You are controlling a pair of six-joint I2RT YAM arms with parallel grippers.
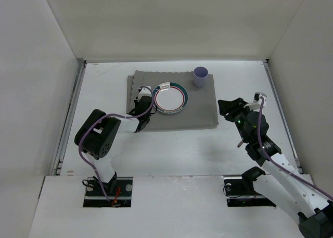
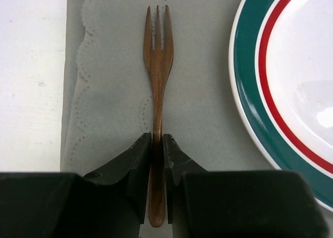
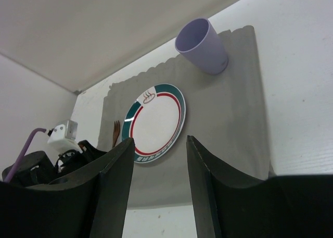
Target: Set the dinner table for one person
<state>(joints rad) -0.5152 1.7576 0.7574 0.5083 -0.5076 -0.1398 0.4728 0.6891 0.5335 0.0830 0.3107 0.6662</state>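
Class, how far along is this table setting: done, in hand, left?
Done: plate and purple cup sit on the grey mat. In hand: left gripper shut on the wooden fork beside the plate. Left: releasing it; right gripper is open, empty.

No words or numbers clear enough to read in any view. Plate (image 3: 156, 124): small brown mark (image 3: 149, 97) on white patch of green rim, wavy lines over round shape. Cannot tell if mark holds letters, too small. Top view: same patch, blurred.
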